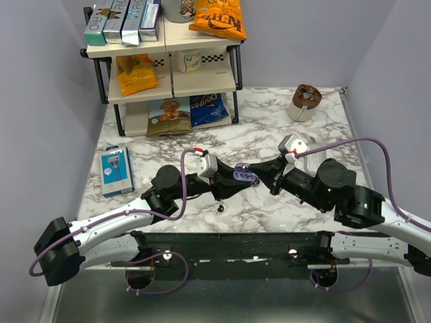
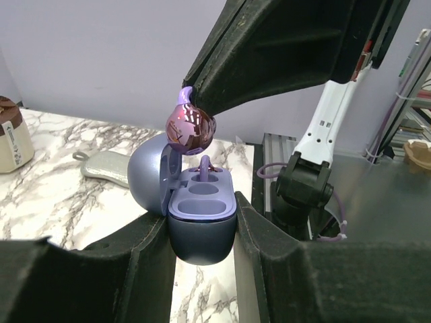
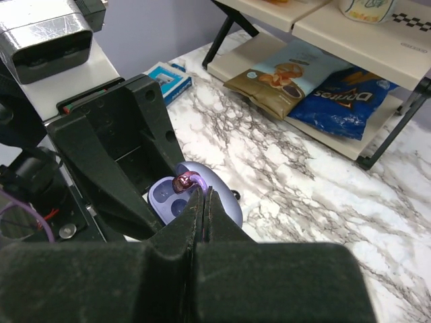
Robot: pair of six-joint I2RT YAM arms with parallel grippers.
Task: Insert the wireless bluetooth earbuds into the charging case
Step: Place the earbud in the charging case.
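My left gripper (image 1: 232, 180) is shut on the base of the lilac charging case (image 1: 244, 175) and holds it above the table with its lid open. In the left wrist view the case (image 2: 201, 222) sits between the fingers with its near socket empty, and a lilac stalk (image 2: 204, 163) stands in the far socket. My right gripper (image 1: 256, 175) is shut on the lilac fin of a glossy dark earbud (image 2: 190, 129), which hangs just above the case's open sockets (image 3: 165, 197). It also shows in the right wrist view (image 3: 182, 182). A second tiny black earbud (image 1: 220, 208) lies on the marble below the case.
A three-tier shelf (image 1: 168, 74) with snack bags and boxes stands at the back left. A blue box (image 1: 116, 171) lies at the left. A brown-topped cup (image 1: 304, 102) stands at the back right. A silver pouch (image 2: 108, 165) lies beyond the case.
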